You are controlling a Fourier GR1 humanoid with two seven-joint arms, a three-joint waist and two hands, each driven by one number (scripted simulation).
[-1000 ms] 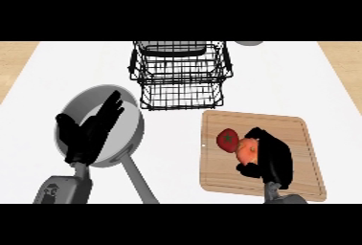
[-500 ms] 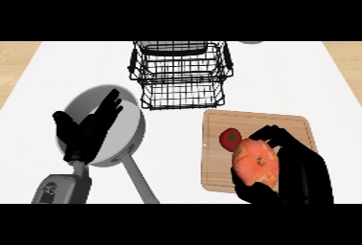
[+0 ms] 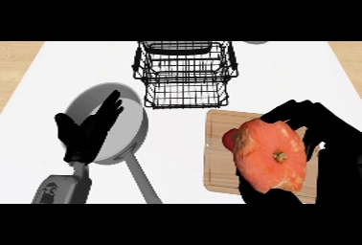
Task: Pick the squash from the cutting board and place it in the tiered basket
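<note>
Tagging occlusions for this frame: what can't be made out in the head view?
Head view only:
Red thing on the board: mostly behind the squash, kind unclear.
Right hand: palm hidden by the squash it curls round.
Grey item: cut off by the top edge.
Pan: partly covered by the left hand.
Squash underside: hidden, so lifted or resting unclear.

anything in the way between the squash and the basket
Nothing visible does. The right hand holds the squash over the cutting board, and only bare counter lies between the board and the basket. The pan sits off to the left.
</note>
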